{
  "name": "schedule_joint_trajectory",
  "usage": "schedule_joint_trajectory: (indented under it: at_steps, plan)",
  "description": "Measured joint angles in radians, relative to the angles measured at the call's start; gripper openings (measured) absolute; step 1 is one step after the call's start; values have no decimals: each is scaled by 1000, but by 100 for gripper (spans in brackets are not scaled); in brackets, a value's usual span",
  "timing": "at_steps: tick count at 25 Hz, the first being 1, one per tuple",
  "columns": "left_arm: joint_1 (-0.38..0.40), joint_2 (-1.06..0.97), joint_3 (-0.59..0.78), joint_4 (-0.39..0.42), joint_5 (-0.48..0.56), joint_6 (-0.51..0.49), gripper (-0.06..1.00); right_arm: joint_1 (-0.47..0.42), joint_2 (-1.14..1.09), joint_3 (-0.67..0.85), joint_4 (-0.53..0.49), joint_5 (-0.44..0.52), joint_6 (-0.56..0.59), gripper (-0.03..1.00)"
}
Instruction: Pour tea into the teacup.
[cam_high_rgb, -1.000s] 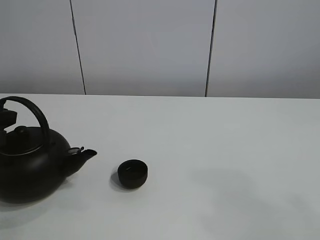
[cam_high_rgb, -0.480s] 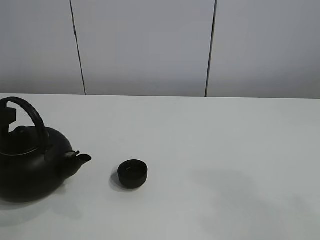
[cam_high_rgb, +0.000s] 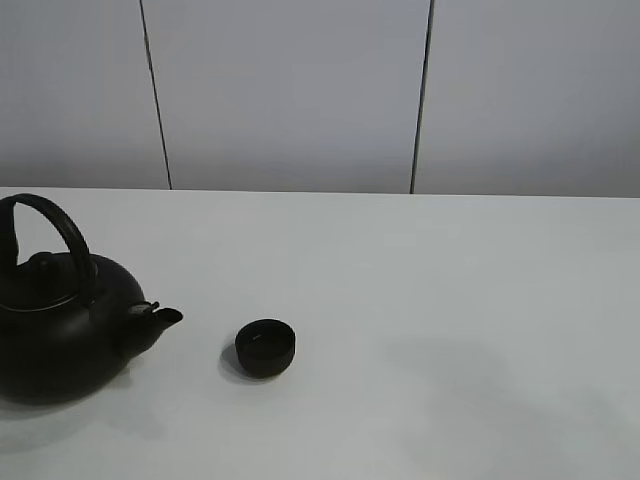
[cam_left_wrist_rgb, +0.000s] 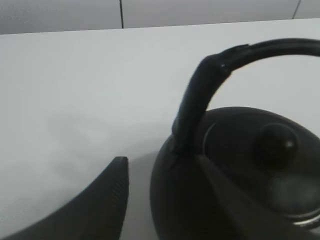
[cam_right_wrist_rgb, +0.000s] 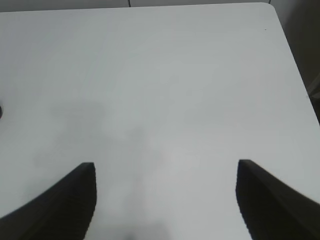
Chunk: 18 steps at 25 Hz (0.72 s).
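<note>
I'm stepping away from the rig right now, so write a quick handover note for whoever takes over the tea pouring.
Left pincer: open, off the teapot, one finger on each side of the handle's base in the left wrist view. Holding nothing.
Right pincer: open, empty, above bare table.
Teapot: upright on the table at the left of the high view, lid on, spout toward the teacup.
Teacup: upright, just right of the spout, not touching it. Whether it holds tea cannot be told; its inside is too dark.
Done: unclear.
Left: if the cup is empty, grip the handle, lift, tip the spout over the cup, set the teapot back.
</note>
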<state>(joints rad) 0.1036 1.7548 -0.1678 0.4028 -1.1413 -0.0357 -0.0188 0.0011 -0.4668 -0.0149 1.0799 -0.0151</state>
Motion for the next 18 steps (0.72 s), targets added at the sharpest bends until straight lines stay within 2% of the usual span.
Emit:
schedule_joint_trajectory:
  at_steps: [7, 11, 13, 15, 18]
  plan:
    - [59, 0, -3, -43, -3, -26, 30, 0, 0, 0, 0, 1, 0, 54]
    - [85, 0, -66, -58, -3, -62, 31, 0, 0, 0, 0, 1, 0, 54]
    - [85, -2, -114, -37, -1, -104, 30, 0, 0, 0, 0, 1, 0, 54]
    - [85, -16, -177, -20, 50, -142, 31, 0, 0, 0, 0, 1, 0, 54]
    - [85, -63, -289, 6, 214, -203, 31, 1, 0, 0, 0, 1, 0, 54]
